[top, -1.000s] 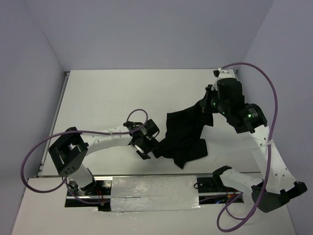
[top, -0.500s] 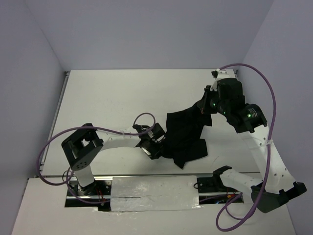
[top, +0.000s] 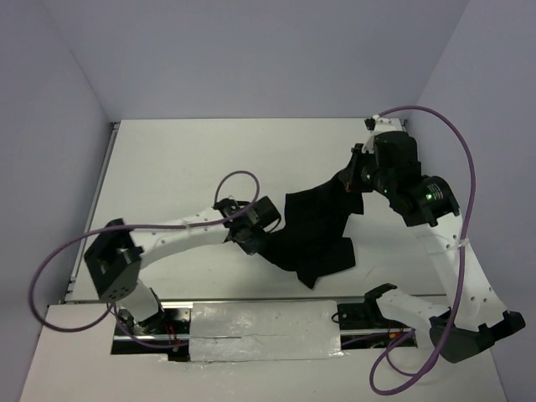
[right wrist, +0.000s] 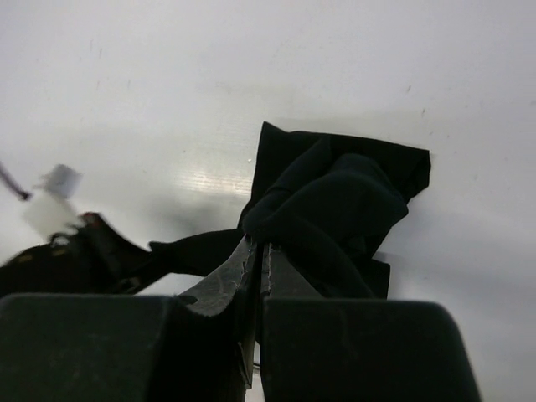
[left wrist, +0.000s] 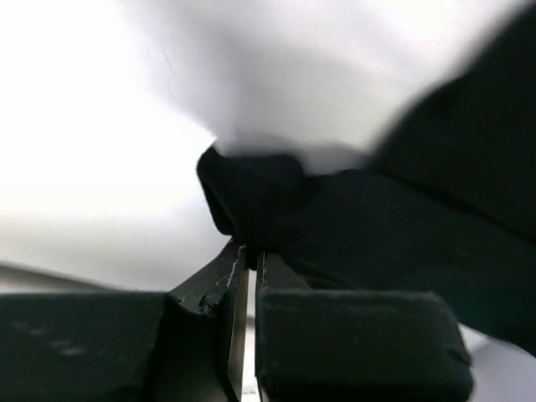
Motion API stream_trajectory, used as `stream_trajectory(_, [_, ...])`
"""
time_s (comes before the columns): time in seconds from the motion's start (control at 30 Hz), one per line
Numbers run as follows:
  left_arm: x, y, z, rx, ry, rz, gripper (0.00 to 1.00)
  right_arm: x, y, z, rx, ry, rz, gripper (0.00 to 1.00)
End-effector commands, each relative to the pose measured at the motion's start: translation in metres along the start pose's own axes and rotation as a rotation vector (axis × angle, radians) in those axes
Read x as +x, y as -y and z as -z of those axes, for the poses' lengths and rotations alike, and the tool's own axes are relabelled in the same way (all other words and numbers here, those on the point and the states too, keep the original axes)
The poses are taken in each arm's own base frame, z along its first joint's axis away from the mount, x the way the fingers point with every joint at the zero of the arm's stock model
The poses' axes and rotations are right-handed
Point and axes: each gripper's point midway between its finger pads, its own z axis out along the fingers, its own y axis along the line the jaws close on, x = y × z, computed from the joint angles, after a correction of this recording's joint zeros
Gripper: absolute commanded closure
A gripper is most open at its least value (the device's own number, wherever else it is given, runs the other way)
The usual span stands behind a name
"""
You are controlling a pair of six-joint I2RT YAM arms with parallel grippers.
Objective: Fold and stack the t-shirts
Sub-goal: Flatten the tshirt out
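Pale lilac walls (top: 251, 50) close in a white table (top: 167, 167), and the work sits in its right half, toward the near edge. From the near left corner the left claw (top: 254, 232) reaches low across the surface. Its jaws are drawn almost together on a small bunched fold at the left edge of the black t-shirt (top: 316, 234) (the wrist view shows cloth wadded right at the tips, with only a sliver of gap between them).

The shirt is crumpled, not flat. Its near part lies heaped on the table, while a band of it stretches away toward the far right. That band runs to the right claw (top: 355, 180), nearer the right edge, which is clamped tight on another bunch of the cloth and seems to hold it clear of the surface.

My reading is that the two grips on opposite sides are there to draw the garment apart and spread it flat. On that reading, folding has not yet begun and nothing is stacked.

Count:
- one t-shirt
- two arms
- two claws, both gripping the shirt
- two purple cables (top: 471, 176)
- one strip of silver tape (top: 264, 331) along the near edge
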Motion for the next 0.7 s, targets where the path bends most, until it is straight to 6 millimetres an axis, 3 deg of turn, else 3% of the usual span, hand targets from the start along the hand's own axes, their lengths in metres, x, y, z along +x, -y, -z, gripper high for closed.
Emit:
stream_trajectory(0.0, [-0.059, -0.013, 0.069, 0.021, 0.218, -0.014, 1.0, -0.037, 0.001, 0.023, 0.024, 0.129, -0.021, 1.0])
stream_trajectory(0.13, [-0.118, -0.003, 0.149, 0.145, 0.434, -0.048, 1.0, -0.079, -0.002, 0.071, 0.021, 0.271, -0.037, 1.0])
stream_trajectory(0.17, [-0.14, 0.011, 0.188, 0.241, 0.519, -0.032, 1.0, -0.085, -0.002, 0.082, 0.022, 0.296, -0.034, 1.0])
stream_trajectory(0.23, [-0.163, 0.013, 0.229, 0.285, 0.61, -0.093, 1.0, -0.11, -0.006, 0.115, 0.005, 0.397, -0.04, 1.0])
stream_trajectory(0.27, [-0.185, 0.021, 0.268, 0.351, 0.678, -0.055, 1.0, -0.119, -0.004, 0.126, 0.02, 0.434, -0.043, 1.0])
stream_trajectory(0.3, [-0.195, 0.02, 0.286, 0.352, 0.721, -0.096, 1.0, -0.135, -0.008, 0.151, 0.0, 0.508, -0.042, 1.0])
stream_trajectory(0.33, [-0.208, 0.024, 0.324, 0.418, 0.764, -0.071, 1.0, -0.145, -0.009, 0.159, -0.002, 0.536, -0.032, 1.0])
stream_trajectory(0.37, [-0.216, 0.024, 0.344, 0.444, 0.8, -0.071, 1.0, -0.15, -0.008, 0.166, 0.011, 0.547, -0.023, 1.0])
stream_trajectory(0.4, [-0.225, 0.022, 0.362, 0.44, 0.858, -0.122, 1.0, -0.166, -0.009, 0.19, 0.006, 0.619, -0.024, 1.0])
stream_trajectory(0.43, [-0.236, 0.026, 0.396, 0.513, 0.901, -0.094, 1.0, -0.174, -0.01, 0.19, 0.019, 0.631, -0.001, 1.0])
stream_trajectory(0.5, [-0.249, 0.021, 0.426, 0.519, 0.986, -0.137, 1.0, -0.186, -0.012, 0.198, 0.019, 0.675, 0.033, 1.0])
stream_trajectory(0.53, [-0.256, 0.021, 0.452, 0.58, 1.026, -0.102, 1.0, -0.192, -0.011, 0.193, 0.037, 0.677, 0.073, 1.0])
stream_trajectory(0.67, [-0.271, 0.001, 0.504, 0.666, 1.124, -0.051, 1.0, -0.208, -0.015, 0.223, 0.02, 0.771, 0.097, 1.0])
